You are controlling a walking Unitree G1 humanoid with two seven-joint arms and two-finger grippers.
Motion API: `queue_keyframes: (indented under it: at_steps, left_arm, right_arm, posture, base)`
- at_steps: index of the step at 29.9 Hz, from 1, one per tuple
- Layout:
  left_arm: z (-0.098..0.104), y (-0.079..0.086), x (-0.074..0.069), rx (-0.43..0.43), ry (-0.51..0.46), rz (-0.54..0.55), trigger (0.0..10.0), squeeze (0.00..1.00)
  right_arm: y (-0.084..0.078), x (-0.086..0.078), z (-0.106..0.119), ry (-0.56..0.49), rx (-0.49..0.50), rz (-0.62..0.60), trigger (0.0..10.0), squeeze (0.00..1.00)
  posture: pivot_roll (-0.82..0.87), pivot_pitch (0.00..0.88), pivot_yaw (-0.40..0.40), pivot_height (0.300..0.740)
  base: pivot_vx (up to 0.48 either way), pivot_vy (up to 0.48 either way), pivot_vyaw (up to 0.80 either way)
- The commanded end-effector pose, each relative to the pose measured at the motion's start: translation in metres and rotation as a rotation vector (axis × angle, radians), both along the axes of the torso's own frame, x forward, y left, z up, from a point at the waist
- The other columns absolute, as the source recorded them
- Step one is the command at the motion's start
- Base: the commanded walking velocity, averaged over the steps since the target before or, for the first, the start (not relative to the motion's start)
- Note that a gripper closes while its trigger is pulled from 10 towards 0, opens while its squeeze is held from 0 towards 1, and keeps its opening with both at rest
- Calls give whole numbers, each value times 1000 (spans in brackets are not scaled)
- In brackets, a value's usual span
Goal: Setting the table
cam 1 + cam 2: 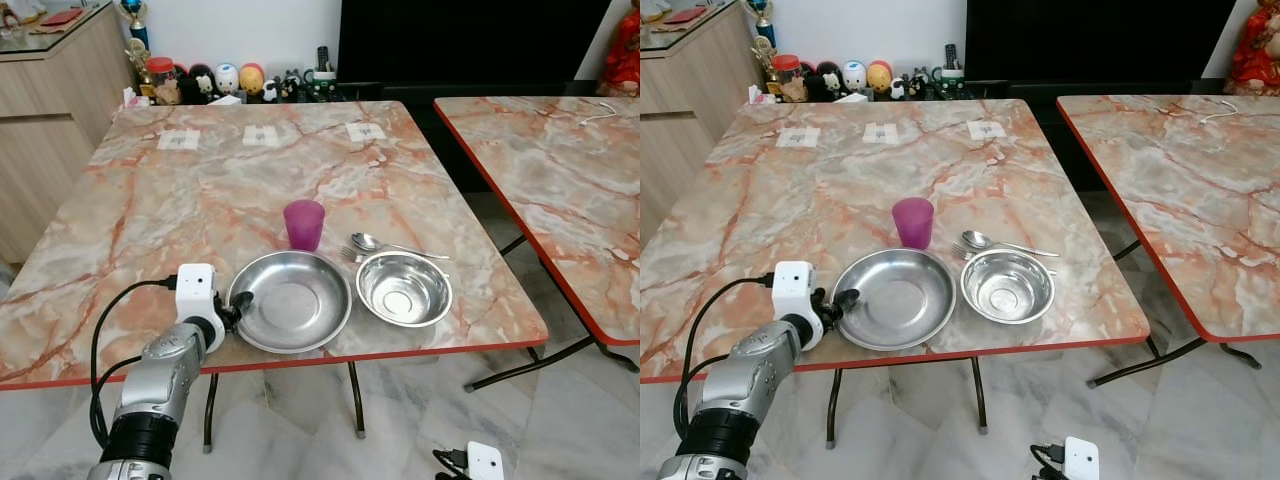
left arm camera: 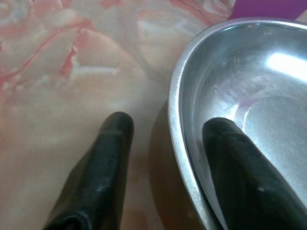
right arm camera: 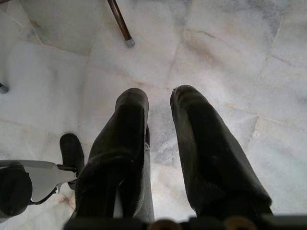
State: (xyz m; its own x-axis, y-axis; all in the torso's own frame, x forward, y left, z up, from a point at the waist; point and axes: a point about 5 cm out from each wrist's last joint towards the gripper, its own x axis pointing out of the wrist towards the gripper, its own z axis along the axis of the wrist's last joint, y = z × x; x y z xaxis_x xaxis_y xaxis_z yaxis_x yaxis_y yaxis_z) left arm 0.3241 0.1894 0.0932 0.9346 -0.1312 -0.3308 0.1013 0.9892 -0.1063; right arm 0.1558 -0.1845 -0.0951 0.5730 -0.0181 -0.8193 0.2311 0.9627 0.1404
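**Inspector:** Left gripper position?

**Assistant:** The left gripper (image 2: 168,132) sits at the near-left rim of the steel plate (image 1: 290,300). One finger lies inside the plate and the other outside on the marble table (image 1: 150,210), with the rim in the gap between them. The jaws are parted; whether they press the rim, I cannot tell.

**Inspector:** Placement of the ware?

**Assistant:** The plate rests near the table's near edge. The steel bowl (image 1: 404,289) stands just to its right, rims almost touching. The purple cup (image 1: 303,224) stands upright just beyond the plate. A spoon (image 1: 385,244) and fork (image 1: 352,254) lie just beyond the bowl.

**Inspector:** Right gripper?

**Assistant:** The right gripper (image 3: 158,103) hangs over the tiled floor (image 3: 230,57), fingers slightly apart, holding nothing.
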Motion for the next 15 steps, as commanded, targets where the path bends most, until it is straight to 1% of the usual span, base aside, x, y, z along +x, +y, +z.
queue_keyframes:
  at_steps: [1,15]
  left_arm:
    - [6,-2,2,19,-11,-18,0,0]
    - [9,0,0,64,-19,-30,0,0]
  right_arm:
    - [-2,0,0,3,-2,-9,10000,0]
    - [-2,0,0,6,-2,-3,10000,0]
  posture:
    - [145,32,-63,740]
    - [153,26,-69,740]
  base:
    - [0,0,0]
    - [0,0,0]
